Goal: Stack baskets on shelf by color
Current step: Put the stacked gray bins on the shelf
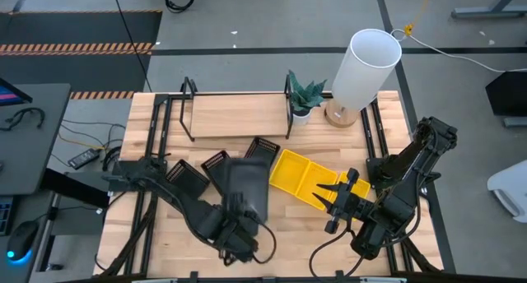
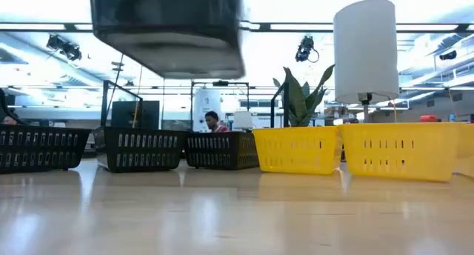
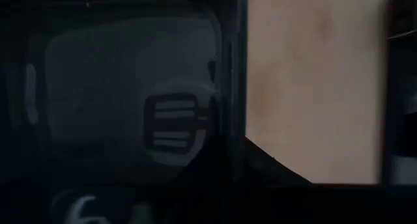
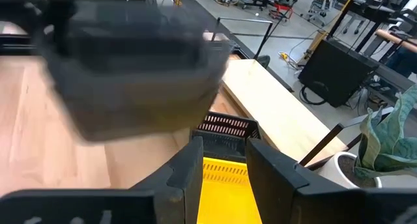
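Tabletop (image 1: 288,225) crowded: your left gripper (image 1: 235,225) holds a grey basket (image 1: 247,192) aloft, carry step in hand; finger spread not visible. Next, clear the black baskets (image 1: 216,161) and reach the shelf (image 1: 235,114). Your right gripper (image 1: 339,202), slightly open and empty, waits over the yellow baskets (image 1: 309,178); plant (image 1: 303,98) crowds the shelf end

Potted plant (image 1: 305,95) stands at the worktop's (image 1: 288,234) far edge, just beside a tall white cylinder lamp (image 1: 362,67) on a round wooden base (cable trails off behind). A person (image 2: 215,122) sits in the room beyond.
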Robot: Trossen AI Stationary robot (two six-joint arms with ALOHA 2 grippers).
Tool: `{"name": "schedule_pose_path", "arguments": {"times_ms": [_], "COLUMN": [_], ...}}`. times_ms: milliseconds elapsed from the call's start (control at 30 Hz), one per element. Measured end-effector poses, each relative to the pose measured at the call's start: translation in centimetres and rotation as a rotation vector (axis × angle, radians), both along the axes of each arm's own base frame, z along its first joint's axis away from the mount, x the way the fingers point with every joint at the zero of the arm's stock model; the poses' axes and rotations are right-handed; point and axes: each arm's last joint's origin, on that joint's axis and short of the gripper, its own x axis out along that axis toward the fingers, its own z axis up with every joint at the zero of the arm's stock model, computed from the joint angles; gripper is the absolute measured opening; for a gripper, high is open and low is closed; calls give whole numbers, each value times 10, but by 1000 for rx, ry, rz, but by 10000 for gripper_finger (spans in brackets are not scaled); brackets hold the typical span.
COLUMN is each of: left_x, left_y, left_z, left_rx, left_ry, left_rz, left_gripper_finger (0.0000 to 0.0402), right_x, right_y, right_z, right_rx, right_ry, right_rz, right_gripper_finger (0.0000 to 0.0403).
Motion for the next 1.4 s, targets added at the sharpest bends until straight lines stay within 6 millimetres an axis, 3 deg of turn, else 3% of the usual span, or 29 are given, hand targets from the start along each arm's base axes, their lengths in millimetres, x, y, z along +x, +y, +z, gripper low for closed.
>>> {"name": "schedule_pose_path", "arguments": {"times_ms": [267, 633, 900, 1200, 1400], "left_x": [-22, -71, -83, -87, -96], "left_y": [50, 143, 205, 262, 297], "left_z": [15, 6, -14, -58, -71], "left_rx": [81, 43, 62, 74, 62], "left_ry": [14, -17, 17, 126, 138], "left_rz": [37, 110, 170, 136, 153], "left_gripper_finger": [18, 18, 18, 18, 18], "right_x": [1, 1, 1, 2, 2], "right_y": [1, 2, 2, 2, 2], "right_z": [0, 1, 1, 1, 1], "right_rx": [14, 8, 4, -1, 2], "right_ry": [-5, 0, 2, 4, 2], "right_rz": [2, 11, 12, 14, 15], "right_gripper_finger": [122, 122, 122, 122, 122]}}
